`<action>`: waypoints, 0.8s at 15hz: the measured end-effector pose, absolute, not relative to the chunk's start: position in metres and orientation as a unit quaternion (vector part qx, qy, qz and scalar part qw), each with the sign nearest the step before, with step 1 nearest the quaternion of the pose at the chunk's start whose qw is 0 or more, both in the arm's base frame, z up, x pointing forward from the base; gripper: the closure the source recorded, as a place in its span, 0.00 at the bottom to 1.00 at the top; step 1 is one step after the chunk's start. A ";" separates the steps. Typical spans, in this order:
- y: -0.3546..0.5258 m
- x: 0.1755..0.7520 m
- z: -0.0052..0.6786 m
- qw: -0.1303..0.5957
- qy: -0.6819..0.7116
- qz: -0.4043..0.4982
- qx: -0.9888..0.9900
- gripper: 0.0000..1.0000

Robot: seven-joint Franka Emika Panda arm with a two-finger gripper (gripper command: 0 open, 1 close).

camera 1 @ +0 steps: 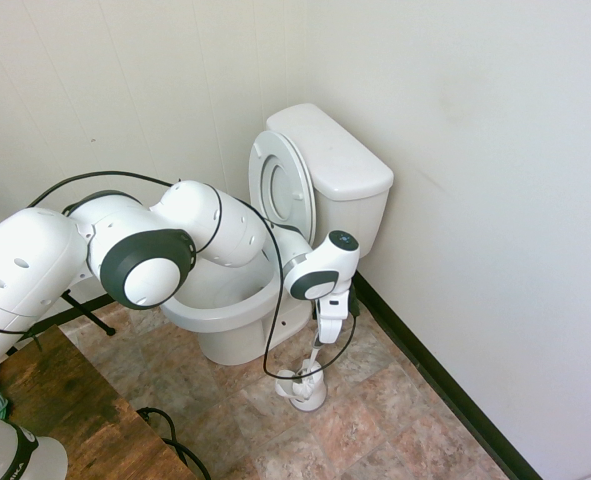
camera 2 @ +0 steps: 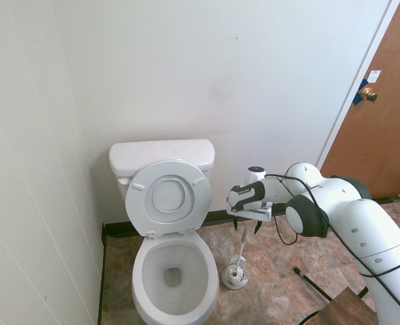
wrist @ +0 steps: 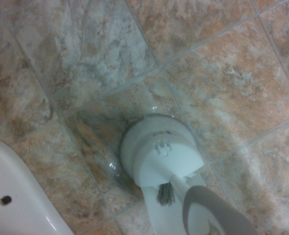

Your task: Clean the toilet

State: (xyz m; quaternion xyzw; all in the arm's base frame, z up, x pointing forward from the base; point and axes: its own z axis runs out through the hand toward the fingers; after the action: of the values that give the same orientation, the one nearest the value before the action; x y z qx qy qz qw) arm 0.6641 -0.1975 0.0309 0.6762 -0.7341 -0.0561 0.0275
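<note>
Our gripper (camera 2: 247,226): fingers apart, above the brush (camera 2: 243,245)
Toilet (camera 2: 175,276): against the wall, bowl open, lid raised, just beside our brush
Brush holder (camera 2: 234,273): on the tiled floor (camera 2: 271,261), brush standing in it

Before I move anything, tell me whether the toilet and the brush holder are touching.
Apart: the wrist view shows floor tiles between the toilet's base and the brush holder.

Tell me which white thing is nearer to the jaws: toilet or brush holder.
The brush holder, just below the open jaws; the toilet stands off to one side.
</note>
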 end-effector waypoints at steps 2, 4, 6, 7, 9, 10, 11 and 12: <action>-0.200 0.667 0.030 0.028 -0.735 -0.058 0.675 0.00; -0.204 0.669 0.025 0.028 -0.736 -0.060 0.674 1.00; -0.205 0.671 0.018 0.031 -0.736 -0.068 0.673 1.00; -0.204 0.672 0.014 0.033 -0.735 -0.071 0.673 1.00; -0.204 0.672 0.004 0.035 -0.736 -0.074 0.672 1.00; -0.204 0.671 0.000 0.036 -0.737 -0.074 0.671 1.00; -0.205 0.672 -0.003 0.036 -0.737 -0.075 0.670 1.00; -0.207 0.674 -0.003 0.036 -0.738 -0.076 0.670 1.00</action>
State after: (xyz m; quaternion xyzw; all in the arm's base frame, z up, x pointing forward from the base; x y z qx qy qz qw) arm 0.6735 -0.2067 -0.0030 0.6697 -0.7379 -0.0757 0.0357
